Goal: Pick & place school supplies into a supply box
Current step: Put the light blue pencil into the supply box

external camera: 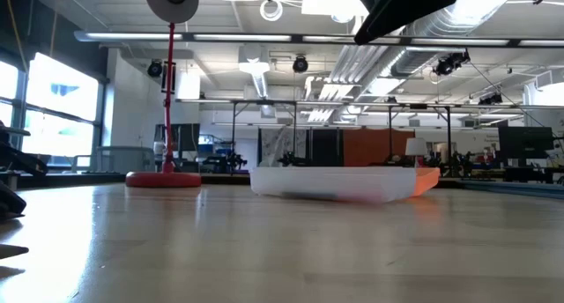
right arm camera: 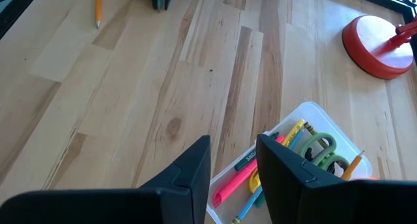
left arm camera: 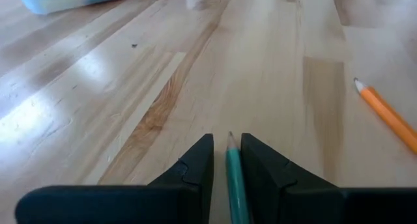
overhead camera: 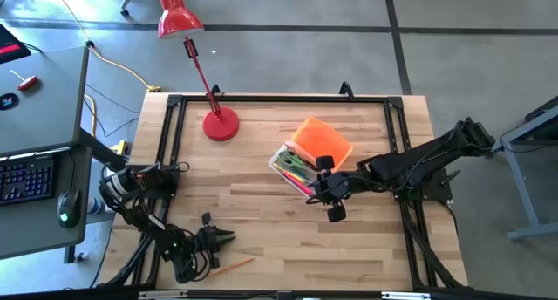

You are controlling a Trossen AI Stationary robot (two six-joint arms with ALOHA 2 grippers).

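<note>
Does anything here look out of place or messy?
One orange pencil and one green pencil lie loose on the table, apart from the supply box that holds the rest. The box's orange lid sits askew beside it.

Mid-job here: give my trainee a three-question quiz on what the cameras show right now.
1. True or false: the left end effector grips a green pencil.
2. What lies loose on the table near the left arm? A) scissors B) orange pencil C) lamp
3. Fill in: the right end effector hangs over the ____, empty.

Key: 1 false; 2 B; 3 box.
</note>
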